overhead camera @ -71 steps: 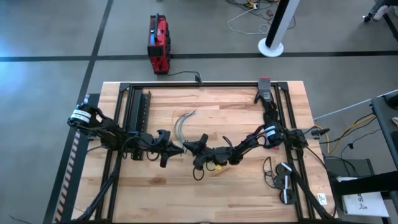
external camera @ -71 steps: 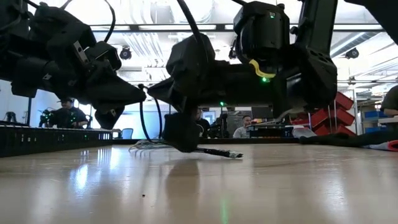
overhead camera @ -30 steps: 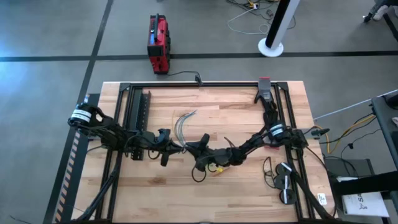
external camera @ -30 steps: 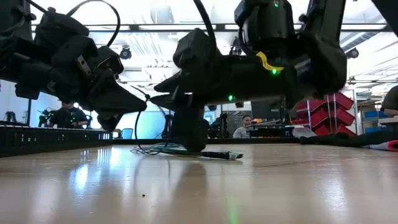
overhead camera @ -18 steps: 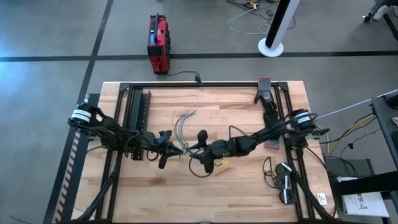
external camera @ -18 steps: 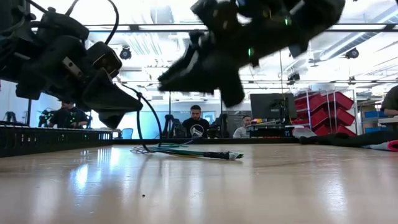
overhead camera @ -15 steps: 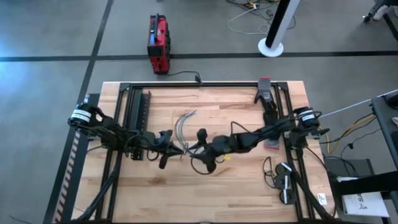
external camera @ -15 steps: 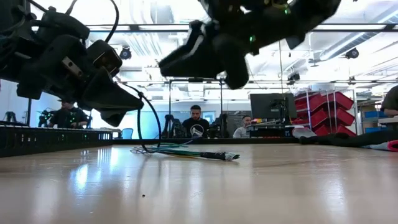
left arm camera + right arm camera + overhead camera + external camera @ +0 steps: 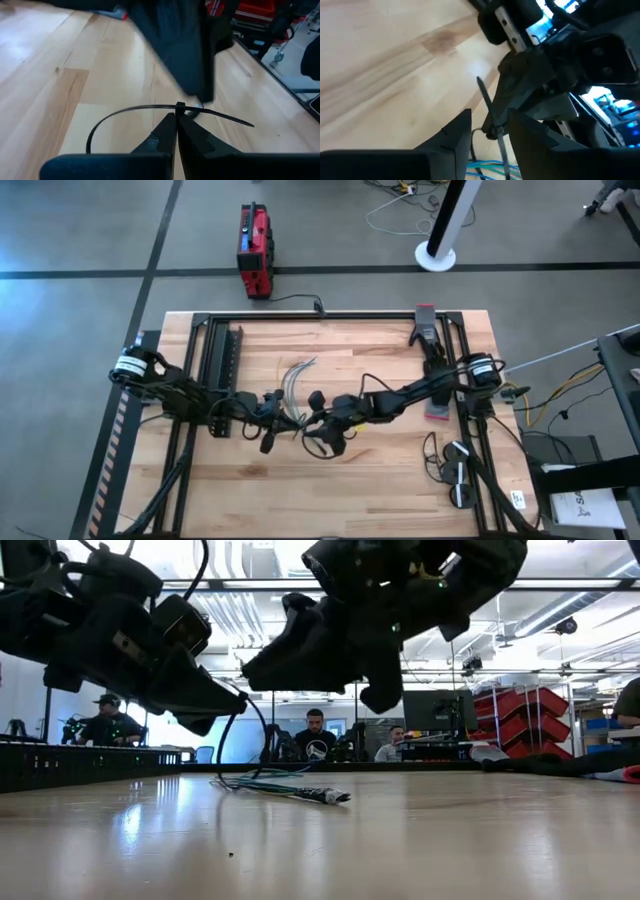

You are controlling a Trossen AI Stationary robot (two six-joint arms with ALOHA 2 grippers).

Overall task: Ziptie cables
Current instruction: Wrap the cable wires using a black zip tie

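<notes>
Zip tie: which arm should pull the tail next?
Right, probably. The left gripper is shut on the zip tie at its head; the right gripper is open, straddling the strip above the cables.

The scene was lit brightly and evenly from overhead. In the high view the desk [image 9: 380, 340] was rendered pale and clear, with only soft, short shadows beneath the arms, and a bluish glare was seen on the floor [image 9: 30, 290] at the upper left of the frame. In the low view strong backlight came from the ceiling lights [image 9: 250, 610] and bright room behind, so the arms were reduced to near silhouettes; a broad sheen was reflected on the desk surface at lower left, and the foreground was soft. In the left wrist view the dark mass at top centre was blurred. In the right wrist view blue-white glare was blown out at the right.
</notes>
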